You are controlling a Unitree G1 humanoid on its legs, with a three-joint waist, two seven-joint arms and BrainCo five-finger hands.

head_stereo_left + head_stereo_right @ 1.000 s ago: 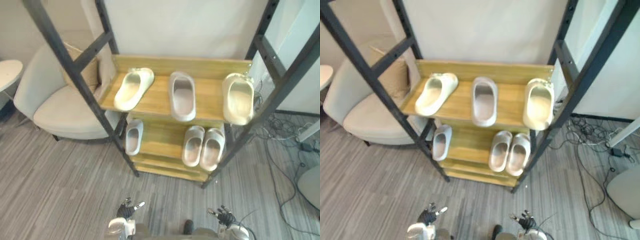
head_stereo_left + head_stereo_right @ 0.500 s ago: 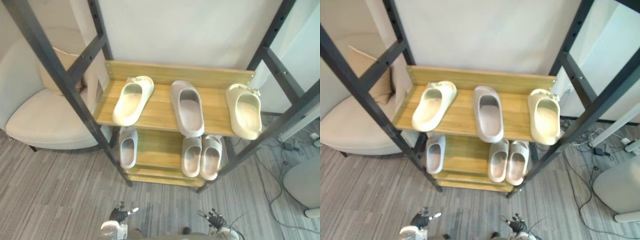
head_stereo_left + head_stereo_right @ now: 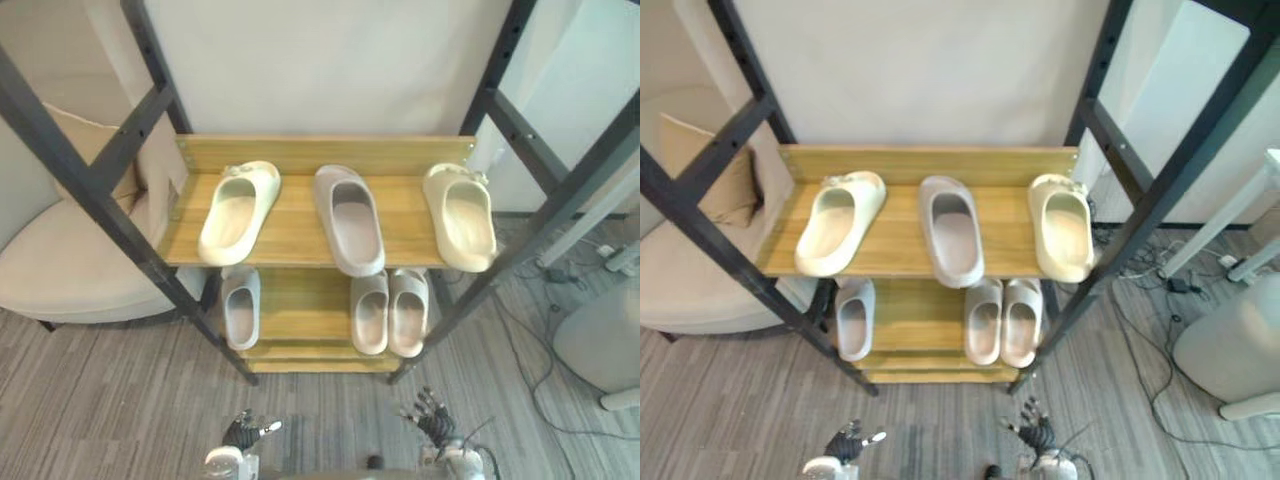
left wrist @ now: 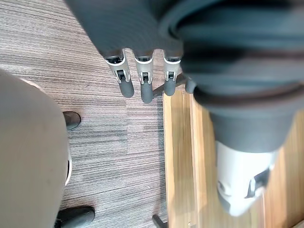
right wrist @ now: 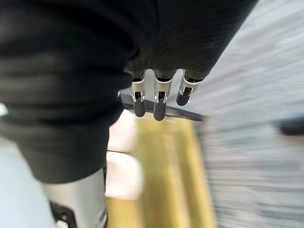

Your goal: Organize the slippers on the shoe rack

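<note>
– Wood and black metal: we face the shoe rack (image 3: pixel 297 212), and all the slippers lie on it. On its upper shelf we see a cream slipper (image 3: pixel 238 211) at the rack's left end, a grey slipper (image 3: pixel 346 218) in the middle and a second cream slipper (image 3: pixel 460 215) at the right end.

– How do they sit against the rack's edges?

– The grey one pokes just over the upper shelf's front edge. The right cream one lies close to the rack's right post, its near end at the front edge. The left cream one is turned askew, and bare board shows between it and the grey one.

– And the rack's lower shelf?

– We see a lone grey slipper (image 3: pixel 240 308) at its left end and a grey pair (image 3: pixel 370 314) side by side toward its right end, with bare wood between them.

– Our hands?

– Both hang low in front of the rack, well apart from it, over the grey striped floor (image 3: pixel 120 400). Our left hand (image 3: pixel 245 432) has its fingers spread and holds nothing. Our right hand (image 3: pixel 432 418) is likewise slack, its fingers (image 5: pixel 159 102) straight.

– Room around the rack?

– An armchair (image 3: pixel 70 275) stands just left of the rack and a pale rounded object (image 3: pixel 600 350) stands to its right. Bare floor stretches between us and the rack's front.
</note>
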